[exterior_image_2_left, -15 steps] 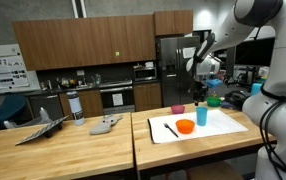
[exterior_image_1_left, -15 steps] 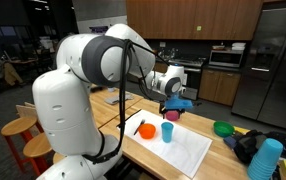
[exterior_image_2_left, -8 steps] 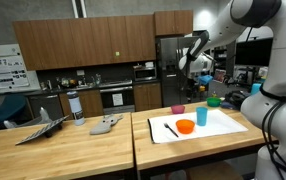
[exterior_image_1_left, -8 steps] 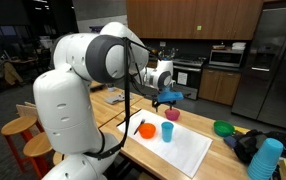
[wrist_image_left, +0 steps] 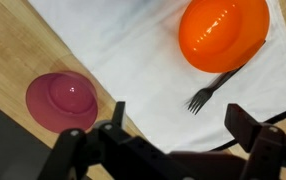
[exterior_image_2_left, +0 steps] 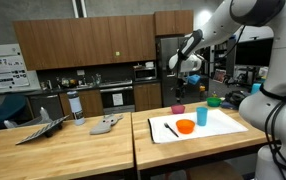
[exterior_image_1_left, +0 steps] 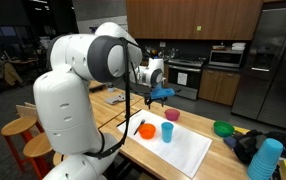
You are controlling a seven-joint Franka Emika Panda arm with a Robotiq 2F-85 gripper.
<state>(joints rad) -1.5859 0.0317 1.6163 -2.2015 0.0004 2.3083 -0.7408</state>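
My gripper [wrist_image_left: 180, 118] is open and empty, held high in the air above the table; it also shows in both exterior views [exterior_image_1_left: 161, 95] [exterior_image_2_left: 180, 68]. Below it in the wrist view lie a white mat [wrist_image_left: 133, 50], an orange bowl [wrist_image_left: 223, 32], a black fork [wrist_image_left: 208, 90] beside the bowl, and a pink bowl [wrist_image_left: 61, 100] on the wood just off the mat. In both exterior views the orange bowl [exterior_image_1_left: 146, 130] [exterior_image_2_left: 185, 125], a blue cup [exterior_image_1_left: 167, 131] [exterior_image_2_left: 202, 117] and the pink bowl [exterior_image_1_left: 173, 116] [exterior_image_2_left: 177, 108] stand under the arm.
A green bowl [exterior_image_1_left: 224, 128] [exterior_image_2_left: 214, 101] sits at the far end of the wooden table [exterior_image_1_left: 113, 105]. A stack of blue cups [exterior_image_1_left: 266, 158] stands by a dark bag. On a second table are a grey object [exterior_image_2_left: 105, 125] and a bottle [exterior_image_2_left: 78, 108]. Kitchen cabinets stand behind.
The gripper has swung sideways along the table, away from the green bowl's end, staying high and open. The things on the table have not moved.
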